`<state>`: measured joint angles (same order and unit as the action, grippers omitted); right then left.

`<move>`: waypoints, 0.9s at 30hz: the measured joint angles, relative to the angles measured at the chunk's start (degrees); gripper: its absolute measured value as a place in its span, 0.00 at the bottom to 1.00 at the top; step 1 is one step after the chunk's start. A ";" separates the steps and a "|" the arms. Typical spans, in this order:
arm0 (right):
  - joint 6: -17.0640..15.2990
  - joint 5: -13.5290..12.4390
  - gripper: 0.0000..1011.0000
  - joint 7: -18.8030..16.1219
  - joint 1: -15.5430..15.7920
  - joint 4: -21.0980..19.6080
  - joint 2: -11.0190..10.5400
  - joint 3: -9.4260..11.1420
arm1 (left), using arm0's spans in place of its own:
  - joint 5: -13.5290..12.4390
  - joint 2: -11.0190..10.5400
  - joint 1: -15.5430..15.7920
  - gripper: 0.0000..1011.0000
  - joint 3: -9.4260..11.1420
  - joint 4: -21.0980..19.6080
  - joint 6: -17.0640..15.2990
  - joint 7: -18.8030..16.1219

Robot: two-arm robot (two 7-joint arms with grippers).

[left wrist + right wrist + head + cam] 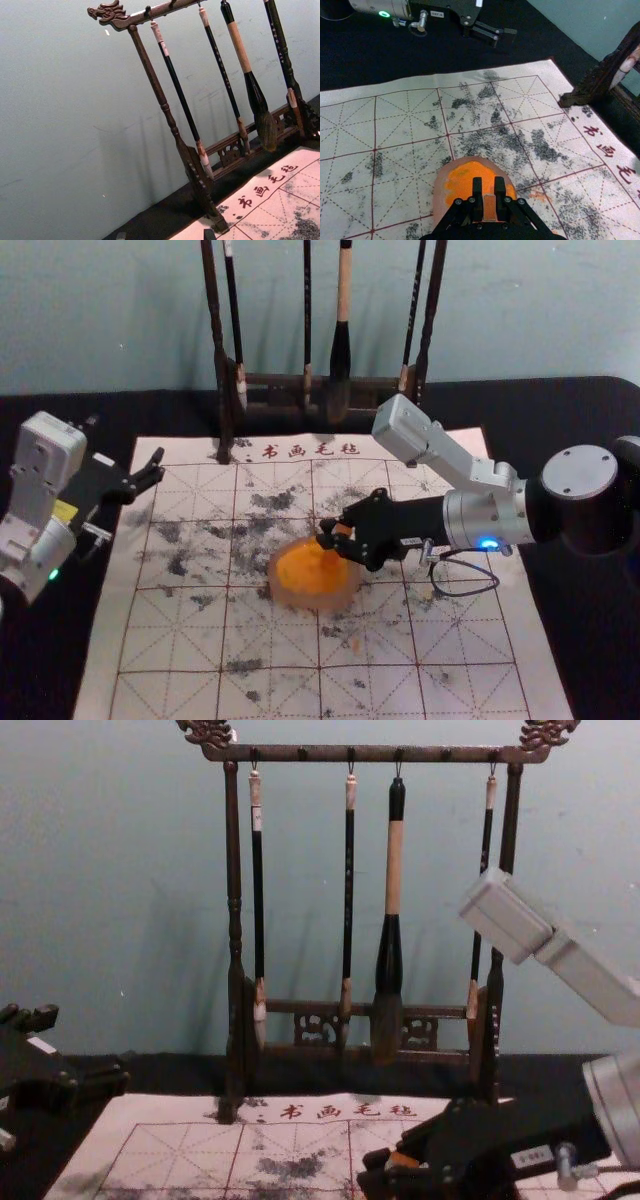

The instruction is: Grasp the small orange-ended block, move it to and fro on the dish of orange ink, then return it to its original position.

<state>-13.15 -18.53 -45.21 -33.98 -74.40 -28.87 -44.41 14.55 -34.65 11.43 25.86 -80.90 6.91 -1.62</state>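
Observation:
My right gripper (338, 540) is over the right part of the dish (284, 595) of orange ink (308, 568), shut on the small block (342, 531). Seen from the right wrist, the gripper (489, 192) pinches the pale orange block (489, 208) between its two fingers, in front of the orange ink (470, 176); whether the block's lower end touches the ink is hidden. The block (403, 1160) also shows between the fingers in the chest view. My left gripper (152, 469) stands open and idle off the left edge of the felt; its fingertips flank an empty gap (165, 234) in the left wrist view.
The white gridded felt (450, 640), smudged with black ink, lies under the dish on a black table (600, 640). A dark wooden rack (234, 920) with several hanging brushes, including a large brush (390, 950), stands at the felt's far edge before the wall.

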 joint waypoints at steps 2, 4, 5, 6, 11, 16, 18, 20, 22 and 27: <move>0.07 0.01 0.13 -0.13 0.08 -0.14 -0.01 -0.12 | 0.00 0.00 0.00 0.99 0.00 0.00 0.00 0.00; 0.08 0.01 0.13 -0.22 0.12 -0.23 -0.01 -0.19 | 0.00 0.00 0.00 0.99 0.00 0.00 0.00 0.00; 0.09 0.02 0.13 -0.27 0.14 -0.28 -0.01 -0.23 | 0.00 0.00 0.00 0.99 0.00 0.00 0.00 0.00; 0.09 0.02 0.13 -0.35 0.18 -0.39 -0.01 -0.30 | 0.00 0.00 0.00 0.99 0.00 0.00 0.00 0.00; 0.07 0.02 0.13 -0.50 0.27 -0.75 0.12 -0.54 | 0.00 0.00 0.00 0.99 0.00 0.00 0.00 0.00; 0.00 -0.01 0.13 -0.60 0.26 -0.90 0.60 -0.96 | 0.00 0.00 0.00 0.99 0.00 0.00 0.00 0.00; -0.07 -0.01 0.13 -0.67 0.16 -0.90 0.80 -1.15 | 0.00 0.00 0.00 0.99 0.00 0.00 0.00 0.00; -0.10 -0.01 0.13 -0.71 0.08 -0.87 0.98 -1.29 | 0.00 0.00 0.00 0.99 0.00 0.00 0.00 0.00; -0.11 0.01 0.13 -0.75 -0.11 -0.70 1.30 -1.51 | 0.00 0.00 0.00 0.99 0.00 0.00 0.00 0.00; -0.11 0.10 0.13 -0.78 -0.50 -0.24 1.93 -1.85 | 0.00 0.00 0.00 0.99 0.00 0.00 0.00 0.00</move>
<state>-13.26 -18.44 -45.99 -34.48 -74.63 -26.94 -46.26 14.55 -34.65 11.43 25.86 -80.90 6.91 -1.62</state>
